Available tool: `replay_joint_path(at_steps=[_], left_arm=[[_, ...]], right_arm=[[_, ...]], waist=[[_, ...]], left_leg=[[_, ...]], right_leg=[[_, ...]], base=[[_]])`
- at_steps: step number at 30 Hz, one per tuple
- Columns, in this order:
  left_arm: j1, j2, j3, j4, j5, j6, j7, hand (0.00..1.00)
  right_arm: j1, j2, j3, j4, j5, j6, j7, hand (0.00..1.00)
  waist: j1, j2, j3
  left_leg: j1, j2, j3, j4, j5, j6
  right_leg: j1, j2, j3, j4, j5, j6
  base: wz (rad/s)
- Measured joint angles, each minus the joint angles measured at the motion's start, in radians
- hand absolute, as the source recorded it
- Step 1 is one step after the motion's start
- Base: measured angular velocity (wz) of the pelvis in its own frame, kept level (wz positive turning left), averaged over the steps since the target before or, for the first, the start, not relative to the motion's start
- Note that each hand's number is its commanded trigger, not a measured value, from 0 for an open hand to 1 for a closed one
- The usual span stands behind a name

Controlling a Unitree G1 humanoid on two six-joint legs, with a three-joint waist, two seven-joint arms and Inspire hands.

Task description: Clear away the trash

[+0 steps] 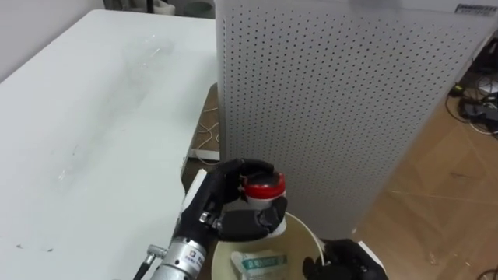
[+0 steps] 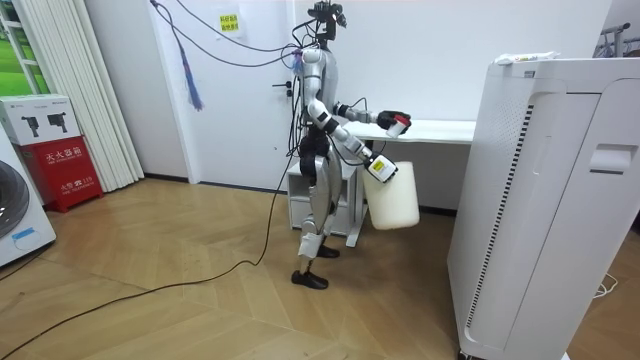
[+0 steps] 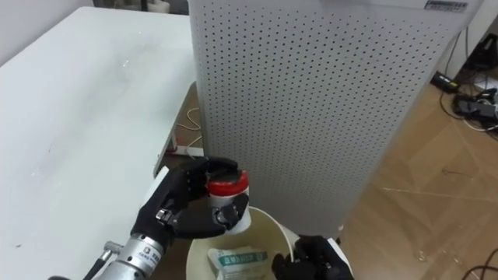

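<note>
My left hand is shut on a small white bottle with a red cap, held upright just above the mouth of a white bin. A pale green-printed packet lies inside the bin. My right hand, at the bottom right, is curled on the bin's rim. In the room view the bin hangs below my right hand, and my left hand holds the bottle over it. I stand at the end of the white table.
The white table stretches along my left, with something faint and clear lying far back on it. A tall white perforated appliance stands close ahead. Wooden floor with cables lies to the right.
</note>
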Motion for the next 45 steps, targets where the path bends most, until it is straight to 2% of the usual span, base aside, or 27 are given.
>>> replay_joint_path(at_steps=[1, 4, 9, 19, 23, 28, 37, 40, 43, 45], left_arm=[[0.0, 0.0, -0.003, 0.0, 0.0, 0.0, -0.005, 0.0], [0.007, -0.002, -0.006, 0.0, 0.0, 0.0, -0.035, 0.0], [0.034, -0.002, -0.007, 0.0, 0.001, 0.005, -0.07, 0.0], [0.044, 0.0, -0.015, -0.008, 0.0, 0.007, -0.079, 0.0], [0.049, 0.008, -0.015, -0.051, 0.001, 0.007, -0.079, 0.0], [0.073, 0.013, -0.015, -0.081, 0.002, 0.008, -0.079, 0.0], [0.079, 0.019, -0.011, -0.084, 0.0, 0.008, -0.074, 0.0], [0.078, 0.027, 0.001, -0.084, 0.001, 0.008, -0.071, 0.0], [0.081, 0.032, 0.012, -0.092, 0.001, 0.008, -0.065, 0.0], [0.086, 0.033, 0.056, -0.115, 0.005, 0.008, -0.059, 0.0]], right_arm=[[-0.001, -0.002, 0.0, 0.0, 0.0, 0.0, 0.0, 1.0], [-0.007, -0.002, -0.001, 0.0, 0.0, 0.0, 0.002, 1.0], [-0.023, -0.002, -0.027, -0.001, 0.0, 0.0, 0.011, 1.0], [-0.017, -0.016, -0.024, -0.001, -0.004, 0.003, 0.012, 1.0], [-0.017, -0.036, -0.027, -0.023, -0.003, 0.003, 0.009, 1.0], [-0.01, -0.033, -0.027, -0.057, -0.003, 0.002, 0.01, 1.0], [0.104, -0.021, -0.027, -0.173, 0.038, 0.001, -0.023, 1.0], [0.107, -0.012, -0.027, -0.171, 0.038, 0.001, -0.017, 1.0], [0.109, -0.011, -0.028, -0.171, 0.039, 0.001, -0.01, 1.0], [0.113, -0.009, -0.031, -0.171, 0.039, 0.001, 0.0, 1.0]], waist=[[0.001, 0.002, 0.0004], [-0.001, 0.008, 0.0001], [-0.023, 0.009, 0.0001], [-0.028, 0.009, 0.0002], [-0.03, 0.004, -0.0003], [-0.054, -0.003, -0.0002], [-0.06, -0.011, -0.0007], [-0.059, -0.01, -0.0013], [-0.043, -0.008, -0.0021], [-0.029, -0.005, -0.0036]], left_leg=[[0.001, 0.0, 0.001, -0.002, 0.0, 0.0], [0.002, 0.001, 0.004, -0.005, 0.0, 0.0], [0.002, 0.002, 0.019, -0.009, 0.0, 0.0], [0.012, 0.0, 0.023, -0.029, 0.004, 0.0], [0.012, 0.001, 0.027, -0.034, 0.005, -0.001], [0.04, 0.0, 0.027, -0.047, 0.005, -0.001], [0.091, -0.004, 0.033, -0.076, 0.006, -0.001], [0.095, -0.002, 0.057, -0.075, 0.005, -0.001], [0.094, 0.005, 0.086, -0.075, 0.005, -0.001], [0.093, 0.013, 0.111, -0.076, 0.002, -0.001]], right_leg=[[0.0, 0.0, 0.0, 0.0, 0.0, 0.0], [-0.002, 0.0, 0.002, 0.0, 0.0, 0.0], [-0.011, 0.0, 0.004, 0.006, 0.0, 0.0], [-0.019, -0.002, 0.004, 0.013, -0.002, 0.003], [-0.026, -0.003, 0.005, 0.016, -0.003, 0.003], [-0.006, -0.003, 0.005, 0.012, -0.003, 0.003], [0.028, -0.006, 0.0, 0.011, -0.004, 0.006], [0.021, -0.006, 0.001, 0.015, -0.004, 0.006], [-0.005, -0.006, -0.002, 0.03, -0.004, 0.006], [-0.027, -0.006, -0.004, 0.044, -0.003, 0.004]], base=[[0.0], [-0.04], [-0.05], [-0.02], [-0.05], [-0.02], [-0.03], [-0.19], [-0.36], [-0.38]])
